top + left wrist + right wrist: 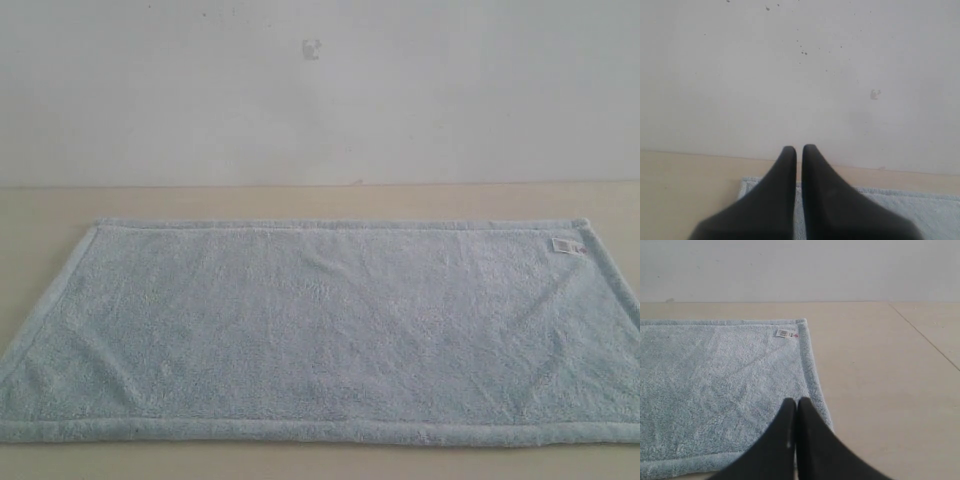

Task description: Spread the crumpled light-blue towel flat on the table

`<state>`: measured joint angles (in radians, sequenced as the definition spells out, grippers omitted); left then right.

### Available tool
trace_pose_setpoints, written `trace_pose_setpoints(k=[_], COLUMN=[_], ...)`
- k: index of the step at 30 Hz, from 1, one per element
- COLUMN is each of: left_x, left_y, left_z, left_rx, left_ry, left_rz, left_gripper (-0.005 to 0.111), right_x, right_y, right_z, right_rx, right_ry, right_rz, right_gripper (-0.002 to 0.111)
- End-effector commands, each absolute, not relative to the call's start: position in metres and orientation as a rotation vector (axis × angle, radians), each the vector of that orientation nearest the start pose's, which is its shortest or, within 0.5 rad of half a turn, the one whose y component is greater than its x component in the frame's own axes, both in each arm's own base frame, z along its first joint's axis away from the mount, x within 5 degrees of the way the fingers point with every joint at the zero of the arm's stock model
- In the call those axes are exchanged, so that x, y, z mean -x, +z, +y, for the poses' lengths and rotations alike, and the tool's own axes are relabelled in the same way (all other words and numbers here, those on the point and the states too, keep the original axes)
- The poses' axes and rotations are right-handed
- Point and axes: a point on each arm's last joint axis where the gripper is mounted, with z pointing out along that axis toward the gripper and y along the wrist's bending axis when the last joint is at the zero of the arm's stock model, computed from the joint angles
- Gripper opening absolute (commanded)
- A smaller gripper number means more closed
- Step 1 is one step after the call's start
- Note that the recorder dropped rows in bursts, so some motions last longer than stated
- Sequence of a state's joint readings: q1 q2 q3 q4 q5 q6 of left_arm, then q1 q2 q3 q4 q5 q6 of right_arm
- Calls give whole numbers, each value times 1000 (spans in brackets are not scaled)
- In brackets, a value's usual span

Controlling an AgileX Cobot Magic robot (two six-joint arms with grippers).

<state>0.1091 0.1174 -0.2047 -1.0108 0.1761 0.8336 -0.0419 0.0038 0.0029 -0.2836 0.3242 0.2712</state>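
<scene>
On table [40, 203]: towel [320, 325] flat, label [566, 245] near corner; wall [320, 90] behind.

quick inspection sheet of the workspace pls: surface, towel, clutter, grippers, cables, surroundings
surface: beige table, smooth, no stains seen
job's things: pale-blue towel lies spread flat on the table, with a white label near one far corner; its near corners run out of the exterior view
clutter: nothing seen
grippers: left gripper shut, holding nothing; right gripper shut, holding nothing, by the towel's side edge
cables: nothing seen
surroundings: white wall behind the table, with a small mark on it
</scene>
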Motion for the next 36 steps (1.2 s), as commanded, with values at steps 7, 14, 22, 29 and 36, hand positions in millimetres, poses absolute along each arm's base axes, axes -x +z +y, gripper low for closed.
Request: trace_pose_setpoints(k=[7, 14, 22, 29, 36], left_x=[-57, -57, -59, -59, -60], left_y=[266, 266, 259, 245, 203], left_z=[-8, -8, -3, 4, 6], left_rx=[88, 88, 12, 91, 234], left_ry=[-165, -165, -4, 31, -61], left_rz=[1489, 1489, 1507, 1626, 1593], left_gripper=[4, 4, 4, 4, 4], right_x=[-53, -53, -53, -53, -53], right_y=[185, 185, 185, 185, 185], right_z=[-11, -11, -11, -11, -11], right_rx=[-105, -107, -106, -106, -106], right_ry=[-122, -120, -120, -120, -120], right_rz=[1797, 1797, 1793, 1793, 1793], right_gripper=[0, 0, 0, 0, 0])
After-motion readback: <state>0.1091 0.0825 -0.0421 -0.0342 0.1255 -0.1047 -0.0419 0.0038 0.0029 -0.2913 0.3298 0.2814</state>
